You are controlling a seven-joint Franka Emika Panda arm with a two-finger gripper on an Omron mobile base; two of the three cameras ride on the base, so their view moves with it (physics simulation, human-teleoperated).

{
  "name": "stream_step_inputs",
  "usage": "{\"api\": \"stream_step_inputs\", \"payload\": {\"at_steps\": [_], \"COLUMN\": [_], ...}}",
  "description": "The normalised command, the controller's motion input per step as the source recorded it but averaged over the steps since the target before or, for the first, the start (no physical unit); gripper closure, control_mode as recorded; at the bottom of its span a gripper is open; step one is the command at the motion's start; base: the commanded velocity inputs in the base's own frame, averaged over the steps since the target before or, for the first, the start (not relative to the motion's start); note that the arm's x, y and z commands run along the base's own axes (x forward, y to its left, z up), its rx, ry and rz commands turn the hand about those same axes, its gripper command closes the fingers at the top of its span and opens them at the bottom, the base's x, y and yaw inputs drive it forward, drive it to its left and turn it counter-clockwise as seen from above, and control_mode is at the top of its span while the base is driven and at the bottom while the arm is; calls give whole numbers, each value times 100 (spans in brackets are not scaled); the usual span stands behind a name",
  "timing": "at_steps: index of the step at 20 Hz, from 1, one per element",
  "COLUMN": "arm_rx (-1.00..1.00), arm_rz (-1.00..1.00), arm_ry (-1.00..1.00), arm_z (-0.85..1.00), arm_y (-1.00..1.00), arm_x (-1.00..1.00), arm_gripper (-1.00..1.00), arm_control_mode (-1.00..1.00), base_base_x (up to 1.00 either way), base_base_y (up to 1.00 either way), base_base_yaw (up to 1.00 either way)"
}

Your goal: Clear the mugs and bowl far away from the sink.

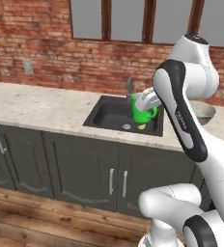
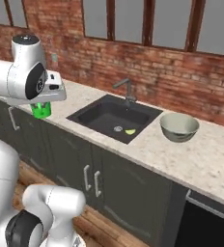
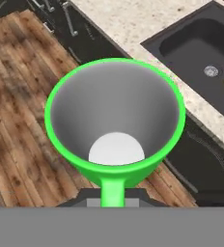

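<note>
While clamped in the jaws, the green mug (image 3: 115,118) hangs above the floor (image 3: 17,120).

A bright green handled mug (image 3: 115,118), grey inside, is hanging over the wooden floor (image 3: 17,144), beside the dark charcoal sink (image 3: 201,53).

Brick wall (image 1: 46,53), windows (image 2: 128,19) — plank floor (image 3: 17,120), seemingly wooden.

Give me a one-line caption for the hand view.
Gripper holds green mug by its handle, above floor and counter edge, sink beyond.
</note>
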Motion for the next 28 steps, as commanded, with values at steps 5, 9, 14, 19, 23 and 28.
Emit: {"api": "stream_step_inputs", "payload": {"at_steps": [5,9,14,19,23,28], "arm_rx": [0,0,0,0,0,0], "arm_rz": [0,0,0,0,0,0], "arm_ry": [0,0,0,0,0,0], "arm_z": [0,0,0,0,0,0], "arm_y": [0,0,0,0,0,0], "arm_x": [0,0,0,0,0,0], "arm_gripper": [100,100,100,100,100,100], "arm_control_mode": [100,100,100,100,100,100], "base_base_x": [-52,-43,-6,1,16,13], "base_base_y": [45,36,23,8,6,22], "base_base_yaw": [90,89,86,83,79,77]}}
